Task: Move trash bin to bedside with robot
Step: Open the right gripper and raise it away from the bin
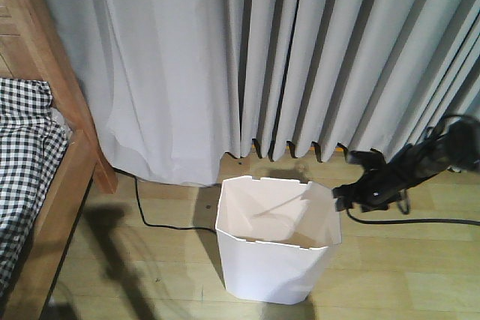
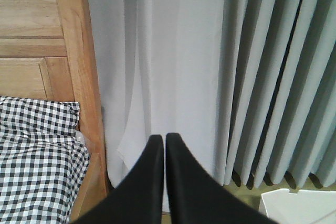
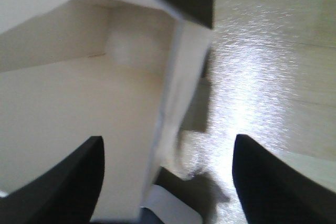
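Right gripper (image 3: 168, 182) spread wide astride trash bin (image 1: 274, 260) wall; left gripper (image 2: 163, 140) closed, empty, by bedside (image 2: 79, 77)

Open pale wood-plank floor (image 1: 150, 260) lies between the white thin-walled plastic trash bin (image 1: 274, 256) and the light wooden bed frame (image 1: 71, 148) at left; a thin black cable (image 1: 150, 215) crosses that gap along the floor. Grey pleated curtains (image 1: 300, 58) close off the rear, just behind the bin. The bin's right wall stands between the spread jaws of the right gripper (image 3: 168, 182). Bare floor (image 3: 273, 77) extends beyond that wall.
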`<state>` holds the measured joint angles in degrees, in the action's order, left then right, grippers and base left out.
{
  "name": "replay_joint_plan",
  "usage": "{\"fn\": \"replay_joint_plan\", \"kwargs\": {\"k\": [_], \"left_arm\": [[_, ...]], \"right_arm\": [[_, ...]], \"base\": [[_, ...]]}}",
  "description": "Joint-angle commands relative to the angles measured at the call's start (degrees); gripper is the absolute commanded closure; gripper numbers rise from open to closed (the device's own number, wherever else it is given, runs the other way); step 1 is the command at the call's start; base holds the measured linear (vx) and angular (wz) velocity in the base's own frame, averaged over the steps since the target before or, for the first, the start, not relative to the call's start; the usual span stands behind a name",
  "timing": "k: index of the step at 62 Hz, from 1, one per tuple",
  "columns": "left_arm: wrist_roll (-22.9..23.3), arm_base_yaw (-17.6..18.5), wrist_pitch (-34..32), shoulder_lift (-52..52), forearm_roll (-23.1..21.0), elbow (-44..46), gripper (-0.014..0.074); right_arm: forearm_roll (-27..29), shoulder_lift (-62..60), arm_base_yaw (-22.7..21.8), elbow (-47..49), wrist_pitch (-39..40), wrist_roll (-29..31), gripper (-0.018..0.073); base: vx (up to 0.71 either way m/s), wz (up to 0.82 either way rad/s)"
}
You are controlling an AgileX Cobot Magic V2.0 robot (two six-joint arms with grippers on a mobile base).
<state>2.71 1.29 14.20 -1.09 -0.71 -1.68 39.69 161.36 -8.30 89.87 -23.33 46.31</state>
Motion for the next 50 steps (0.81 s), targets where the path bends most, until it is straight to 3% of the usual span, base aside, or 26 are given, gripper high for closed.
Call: {"fn": "replay_joint_plan", "kwargs": {"k": [1,23,50], "left_arm": [[0.5,0.3,-4.2,-0.6,-0.2,-1.7,0.0602],[0.5,0.3,-4.2,-0.6,-0.2,-1.7,0.0602],[0.5,0.3,-4.2,-0.6,-0.2,-1.7,0.0602]], "right_arm": [[-0.4,-9.3,-2.2,-5.8,4.4,0.1,0.0067],[-0.6,-40.0,-5.6,-27.1,12.8,4.7,0.0067],[0.0,-83.6,-5.6,-34.6,9.2,4.6,0.0067]], "base": [[0.0,0.0],[0.0,0.0],[0.0,0.0]]}}
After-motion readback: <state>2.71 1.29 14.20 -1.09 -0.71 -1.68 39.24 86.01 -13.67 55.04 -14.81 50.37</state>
